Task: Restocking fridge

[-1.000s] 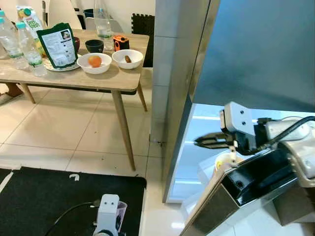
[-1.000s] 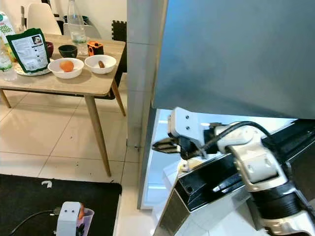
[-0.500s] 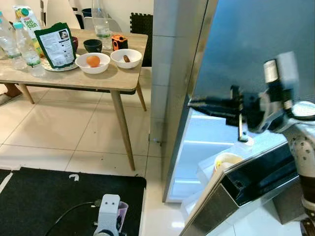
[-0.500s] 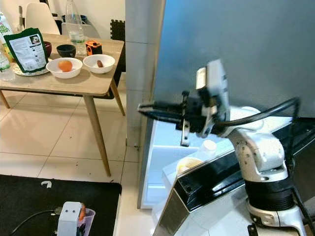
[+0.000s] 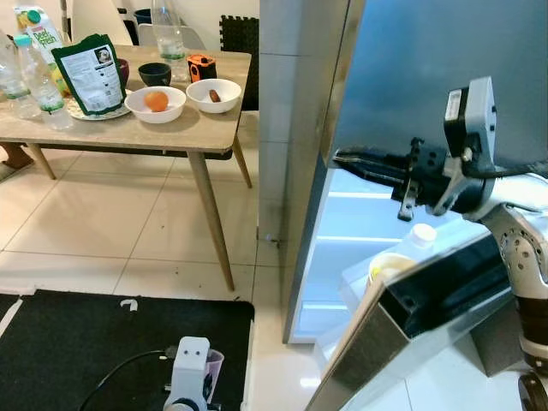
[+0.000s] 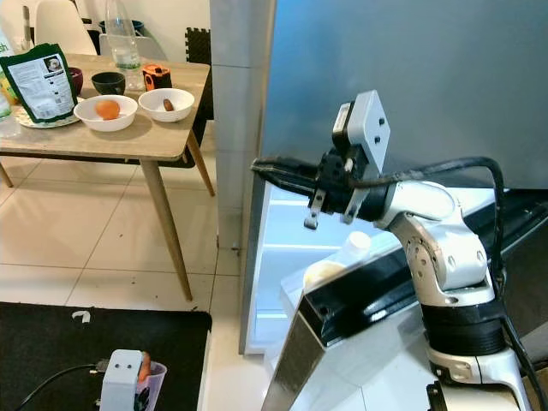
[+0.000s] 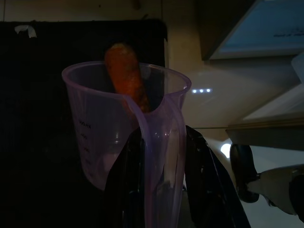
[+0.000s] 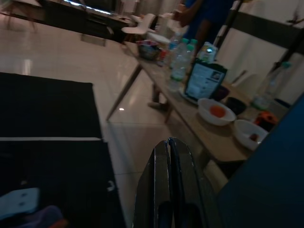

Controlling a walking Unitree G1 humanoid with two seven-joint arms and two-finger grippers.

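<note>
Head views: I see tiled floor, wooden table far left carrying bowls, bottles, green bag. Fridge right, lower door swung open. Right gripper at fridge door edge.

Left wrist view: left gripper clamped on purple measuring cup, carrot inside; dim, black mat probably beneath.

Right wrist view: fingers pressed together, pointing toward table.

The light wooden table stands at ten o'clock on the pale tiled floor. On it: a white bowl with an orange fruit, another white bowl, a dark green pouch, clear plastic bottles. A black mat lies at seven o'clock.
</note>
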